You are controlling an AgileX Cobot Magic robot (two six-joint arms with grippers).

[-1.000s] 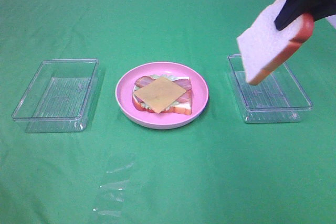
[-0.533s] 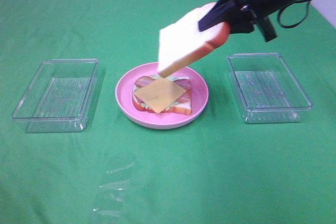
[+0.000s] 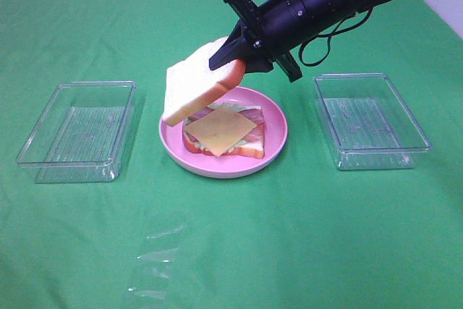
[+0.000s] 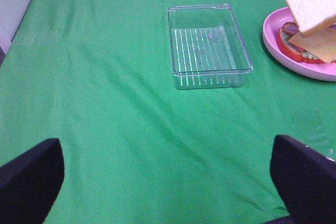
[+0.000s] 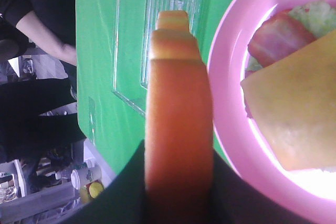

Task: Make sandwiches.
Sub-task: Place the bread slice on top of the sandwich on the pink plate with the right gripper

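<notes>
Your left tool (image 4: 168, 182) sits idle with its jaws spread wide and nothing between them, high over the green surface (image 3: 231, 251) near the left clear tray (image 3: 78, 132), which holds nothing. Moving right, the pink plate (image 3: 173, 146) sits between the two trays and carries the part-built sandwich: a bottom bread slice, lettuce, bacon strips and, uppermost, the yellow cheese slice (image 3: 219, 129). Above the plate's left half hangs the top bread slice (image 3: 192, 90), tilted so its free corner dips toward the plate's left rim, apart from the cheese. Your right tool (image 3: 239, 56) is clenched on that slice at its orange-brown crust edge, reaching in across the middle from the right side. Further right is the second clear tray (image 3: 370, 121), also bare.

The slice looks to be a stiff, light toy: it keeps its flat shape though held by one edge only, so the crust grip seems sound. Its smooth face may slide on the cheese, so I would level it and square it over the stack before you let go; the layers below look loose and could shift if nudged.
</notes>
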